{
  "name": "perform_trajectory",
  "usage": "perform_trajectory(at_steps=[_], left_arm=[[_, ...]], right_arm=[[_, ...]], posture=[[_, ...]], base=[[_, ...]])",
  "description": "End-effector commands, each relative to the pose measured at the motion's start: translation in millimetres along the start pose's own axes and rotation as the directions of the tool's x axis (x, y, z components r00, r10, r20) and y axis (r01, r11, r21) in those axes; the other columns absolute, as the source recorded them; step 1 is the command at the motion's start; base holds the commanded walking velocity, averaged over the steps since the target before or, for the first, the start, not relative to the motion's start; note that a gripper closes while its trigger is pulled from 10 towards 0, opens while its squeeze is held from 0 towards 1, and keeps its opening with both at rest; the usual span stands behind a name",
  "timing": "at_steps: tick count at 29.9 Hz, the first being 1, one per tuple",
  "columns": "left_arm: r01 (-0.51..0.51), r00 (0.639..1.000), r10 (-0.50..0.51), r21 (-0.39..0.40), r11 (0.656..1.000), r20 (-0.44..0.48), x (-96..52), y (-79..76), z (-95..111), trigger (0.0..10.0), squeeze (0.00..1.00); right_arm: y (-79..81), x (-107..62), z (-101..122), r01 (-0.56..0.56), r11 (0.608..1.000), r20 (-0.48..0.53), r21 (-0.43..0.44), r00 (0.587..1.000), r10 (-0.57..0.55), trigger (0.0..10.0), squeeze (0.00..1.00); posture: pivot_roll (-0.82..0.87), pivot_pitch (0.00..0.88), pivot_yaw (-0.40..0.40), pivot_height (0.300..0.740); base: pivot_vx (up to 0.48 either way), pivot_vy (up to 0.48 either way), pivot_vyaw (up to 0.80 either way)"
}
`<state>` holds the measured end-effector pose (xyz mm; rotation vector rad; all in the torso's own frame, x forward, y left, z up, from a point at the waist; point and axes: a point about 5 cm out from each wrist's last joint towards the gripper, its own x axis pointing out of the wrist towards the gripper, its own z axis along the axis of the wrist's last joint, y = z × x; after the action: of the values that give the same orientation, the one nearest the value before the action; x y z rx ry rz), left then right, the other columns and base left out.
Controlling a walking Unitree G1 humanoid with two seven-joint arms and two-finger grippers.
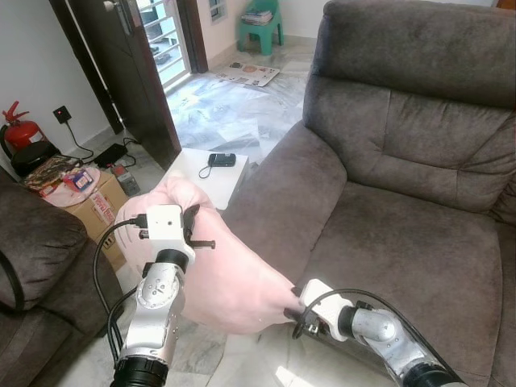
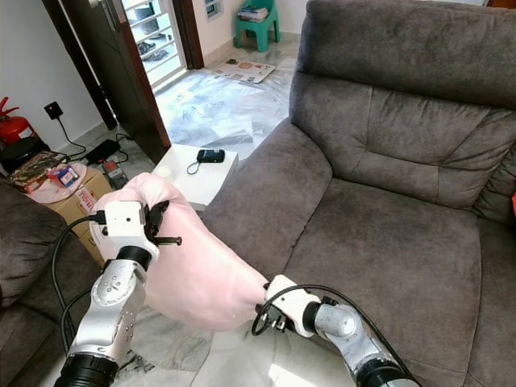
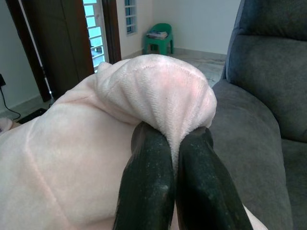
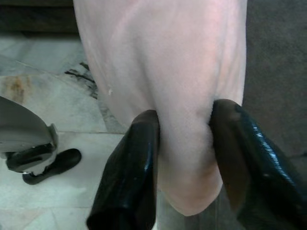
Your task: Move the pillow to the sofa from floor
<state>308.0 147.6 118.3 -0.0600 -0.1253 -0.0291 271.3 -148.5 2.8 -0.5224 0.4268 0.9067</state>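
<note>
A pale pink pillow (image 1: 218,266) hangs in the air between my two arms, just in front of the grey sofa's left armrest (image 1: 278,189). My left gripper (image 3: 173,143) is shut on a bunched fold at the pillow's upper corner (image 3: 163,91). My right gripper (image 4: 184,139) is shut on the pillow's lower corner (image 4: 187,187), near the sofa's front edge. The sofa seat (image 1: 411,258) lies to the right, bare.
A second dark sofa (image 1: 36,250) stands at the left. Between them are a small white table (image 1: 205,173) with a black device, a cardboard box (image 1: 93,201), a fire extinguisher (image 1: 20,129) and cables. Marble floor (image 1: 234,113) stretches to a dark door (image 1: 121,56).
</note>
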Motion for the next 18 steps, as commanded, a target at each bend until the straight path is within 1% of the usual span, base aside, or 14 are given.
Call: perform_trajectory(at_steps=[1, 15, 18], left_arm=[[-0.005, 0.992, 0.005, -0.003, 1.0, 0.127, 9.8, -0.2, 27.7, 10.0, 0.0], [-0.004, 0.992, 0.004, -0.003, 1.0, 0.125, 9.7, -0.4, 27.4, 10.0, 0.0], [-0.002, 0.993, 0.002, -0.001, 1.0, 0.118, 9.2, -0.4, 25.8, 10.0, 0.0]], right_arm=[[2.0, 1.1, -2.0, -0.01, 1.0, -0.018, -0.011, 1.0, 0.01, 0.0, 0.0], [-0.6, 2.7, -0.7, 0.017, 0.999, -0.031, -0.03, 0.999, -0.018, 0.0, 0.0], [-6.9, 2.4, 3.0, 0.066, 0.997, -0.022, -0.031, 0.998, -0.067, 0.0, 0.0]], posture=[[-0.04, 0.038, 0.079, 0.74], [-0.04, 0.039, 0.082, 0.74], [-0.04, 0.04, 0.082, 0.74]], base=[[0.0, 0.0, 0.0], [0.0, 0.0, 0.0], [0.0, 0.0, 0.0]])
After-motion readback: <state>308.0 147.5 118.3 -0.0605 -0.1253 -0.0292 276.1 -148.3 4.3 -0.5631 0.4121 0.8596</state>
